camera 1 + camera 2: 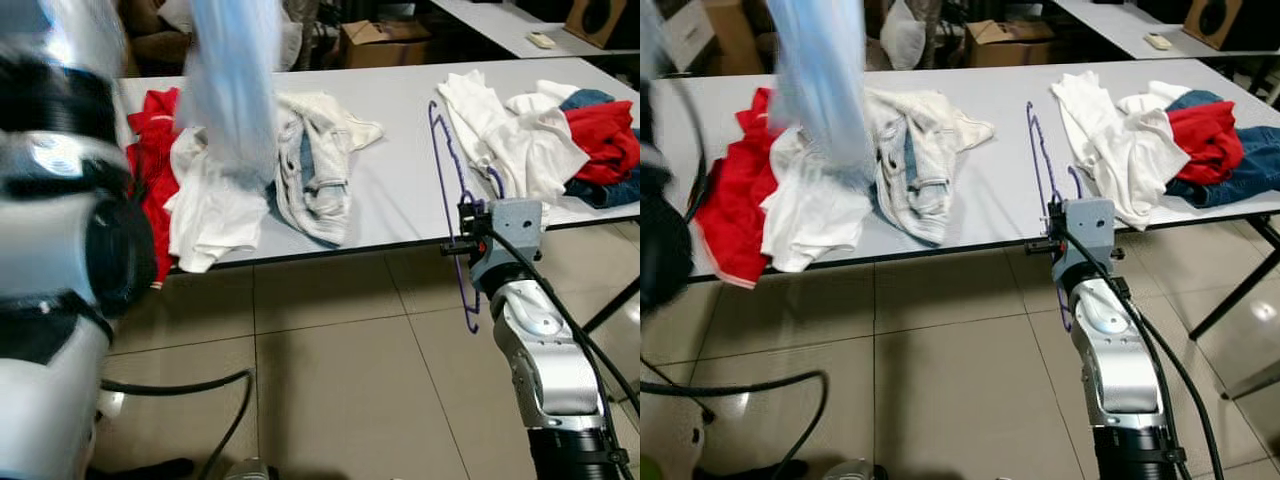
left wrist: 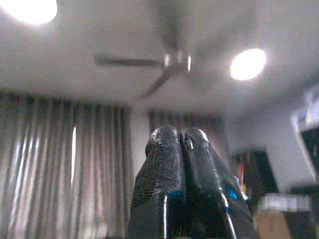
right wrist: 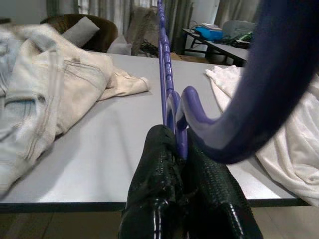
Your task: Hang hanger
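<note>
Hanger (image 1: 447,190): we have the purple wire one pinched in our right end effector (image 3: 177,144), whose fingers are clenched on it near the hook, as the right wrist view shows. It stands on edge at the near edge of the tabletop (image 1: 400,180), right of centre, its upper part over the surface and its lower part dropping below the edge toward the floor. Our left end effector (image 2: 179,139) is raised toward the ceiling with its fingers pressed together; a blurred blue cloth (image 1: 232,90) hangs high at the left in the eye views, but it is not held there, as the left wrist view shows the fingers empty. Piles of clothes lie on the tabletop, red and white at the left (image 1: 190,190) and white, red and blue at the far right (image 1: 560,130). We judge the hanger is picked up and ready to carry. No rail is in sight, so next we need to find one and keep the hook free.
</note>
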You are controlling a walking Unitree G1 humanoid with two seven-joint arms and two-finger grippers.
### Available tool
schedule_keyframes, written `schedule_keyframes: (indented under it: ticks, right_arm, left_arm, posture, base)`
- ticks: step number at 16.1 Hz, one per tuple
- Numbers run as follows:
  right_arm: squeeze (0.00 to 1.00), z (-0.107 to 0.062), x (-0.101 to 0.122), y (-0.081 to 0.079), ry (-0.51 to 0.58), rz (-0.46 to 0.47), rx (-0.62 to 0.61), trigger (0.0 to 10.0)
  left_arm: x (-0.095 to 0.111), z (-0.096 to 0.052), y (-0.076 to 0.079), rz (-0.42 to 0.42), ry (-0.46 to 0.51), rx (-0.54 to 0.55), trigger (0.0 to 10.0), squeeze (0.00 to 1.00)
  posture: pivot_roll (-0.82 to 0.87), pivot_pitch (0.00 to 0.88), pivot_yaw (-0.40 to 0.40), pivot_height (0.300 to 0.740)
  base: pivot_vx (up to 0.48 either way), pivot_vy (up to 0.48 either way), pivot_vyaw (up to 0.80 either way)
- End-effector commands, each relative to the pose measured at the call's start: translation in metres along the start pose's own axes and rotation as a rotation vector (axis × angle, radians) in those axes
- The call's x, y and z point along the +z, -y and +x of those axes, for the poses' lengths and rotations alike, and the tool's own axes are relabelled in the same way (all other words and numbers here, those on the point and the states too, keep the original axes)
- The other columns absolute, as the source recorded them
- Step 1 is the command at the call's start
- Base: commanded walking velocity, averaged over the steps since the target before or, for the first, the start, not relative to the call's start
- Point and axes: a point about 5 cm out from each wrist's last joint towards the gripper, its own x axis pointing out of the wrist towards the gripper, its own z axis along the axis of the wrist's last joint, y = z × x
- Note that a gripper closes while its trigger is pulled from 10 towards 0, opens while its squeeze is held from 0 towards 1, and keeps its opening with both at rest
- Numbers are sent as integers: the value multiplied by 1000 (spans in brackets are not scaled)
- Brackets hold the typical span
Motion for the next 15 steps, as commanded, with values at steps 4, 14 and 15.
schedule_keyframes:
  ticks: [4, 14, 15]
  right_arm:
    - [0, -2, -2, -2, -2, -8, 6, 10000]
    - [0, -2, -9, -2, -57, -49, 15, 10000]
    - [0, -2, -10, -1, -59, -50, 12, 10000]
  left_arm:
    - [-90, -51, 35, 144, -373, -218, 0, 0]
    - [-182, -133, 113, 58, -759, -450, 10000, 1000]
    - [-181, -131, 111, 54, -753, -435, 10000, 1000]
  posture:
    - [-67, 0, 28, 740]
    - [-80, 0, 16, 740]
    - [-80, 0, 16, 740]
  base:
    - [0, 0, 0]
    - [0, 0, 0]
    - [0, 0, 0]
